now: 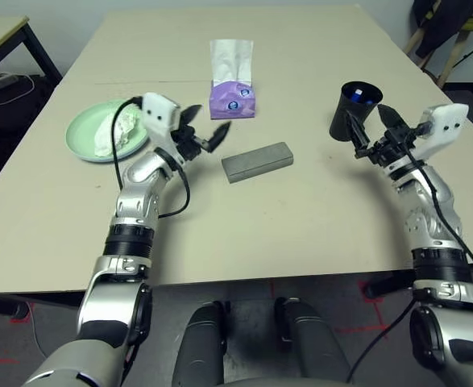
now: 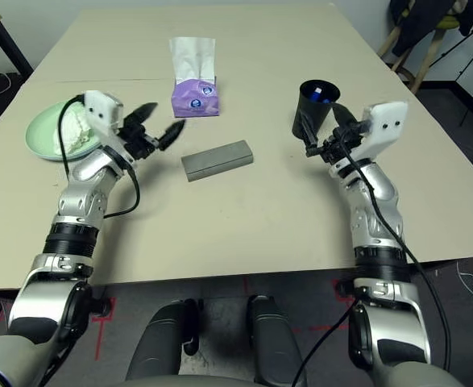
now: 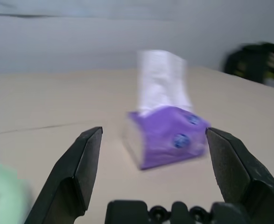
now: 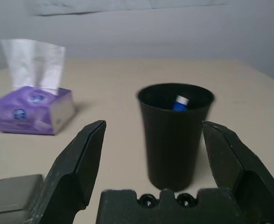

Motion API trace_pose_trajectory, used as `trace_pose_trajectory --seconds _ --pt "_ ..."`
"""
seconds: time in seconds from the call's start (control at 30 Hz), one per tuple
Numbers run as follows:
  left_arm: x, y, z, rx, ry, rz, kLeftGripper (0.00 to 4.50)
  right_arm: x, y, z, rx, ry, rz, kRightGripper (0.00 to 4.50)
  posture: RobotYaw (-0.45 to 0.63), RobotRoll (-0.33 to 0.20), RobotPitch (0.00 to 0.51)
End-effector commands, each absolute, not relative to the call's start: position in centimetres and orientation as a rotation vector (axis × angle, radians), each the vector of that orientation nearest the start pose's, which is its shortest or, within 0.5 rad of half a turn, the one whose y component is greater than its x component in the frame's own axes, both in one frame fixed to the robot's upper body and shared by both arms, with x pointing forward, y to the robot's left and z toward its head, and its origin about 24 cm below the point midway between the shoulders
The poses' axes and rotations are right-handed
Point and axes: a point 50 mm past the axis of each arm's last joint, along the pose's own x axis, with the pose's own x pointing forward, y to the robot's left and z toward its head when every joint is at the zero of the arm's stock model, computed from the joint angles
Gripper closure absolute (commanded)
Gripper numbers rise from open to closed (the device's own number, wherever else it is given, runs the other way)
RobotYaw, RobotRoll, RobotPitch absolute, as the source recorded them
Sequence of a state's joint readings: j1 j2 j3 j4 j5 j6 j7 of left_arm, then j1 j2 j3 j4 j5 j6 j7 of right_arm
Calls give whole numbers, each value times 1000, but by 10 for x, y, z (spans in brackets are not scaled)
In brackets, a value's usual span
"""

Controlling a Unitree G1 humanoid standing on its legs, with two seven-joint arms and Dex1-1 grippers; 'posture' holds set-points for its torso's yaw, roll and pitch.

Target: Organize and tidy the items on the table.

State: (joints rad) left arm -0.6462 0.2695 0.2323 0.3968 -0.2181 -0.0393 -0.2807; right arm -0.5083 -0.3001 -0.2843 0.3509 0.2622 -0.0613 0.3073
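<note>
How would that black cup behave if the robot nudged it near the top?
The black cup is tall and narrows toward its base, so it would probably tip rather than slide. It looks like thin plastic, likely light. The pen inside could spill out.

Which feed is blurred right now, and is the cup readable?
Left wrist view: the purple tissue box is smeared, edges soft. Right wrist view: sharper, the black cup reads clearly, with a blue-and-white tip inside. Left eye view: even lighting, soft shadows, no glare.
</note>
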Motion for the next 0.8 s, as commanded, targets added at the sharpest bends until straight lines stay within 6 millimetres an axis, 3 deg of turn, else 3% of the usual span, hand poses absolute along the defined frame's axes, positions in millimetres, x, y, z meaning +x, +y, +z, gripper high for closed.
trace_pose_trajectory --seconds 0.03,0.2,0.47,0.8 --pt "346 228 157 -30 -330 24 0 340 -247 139 34 -278 10 29 9 0 101" --pt "322 257 142 34 -287 96 0 346 -247 145 48 -279 94 29 26 0 111" --pt "298 296 135 111 -255 153 0 349 -253 147 59 -288 134 29 48 0 112" --pt "295 302 125 77 -210 87 0 336 -257 136 59 -292 45 29 33 0 108"
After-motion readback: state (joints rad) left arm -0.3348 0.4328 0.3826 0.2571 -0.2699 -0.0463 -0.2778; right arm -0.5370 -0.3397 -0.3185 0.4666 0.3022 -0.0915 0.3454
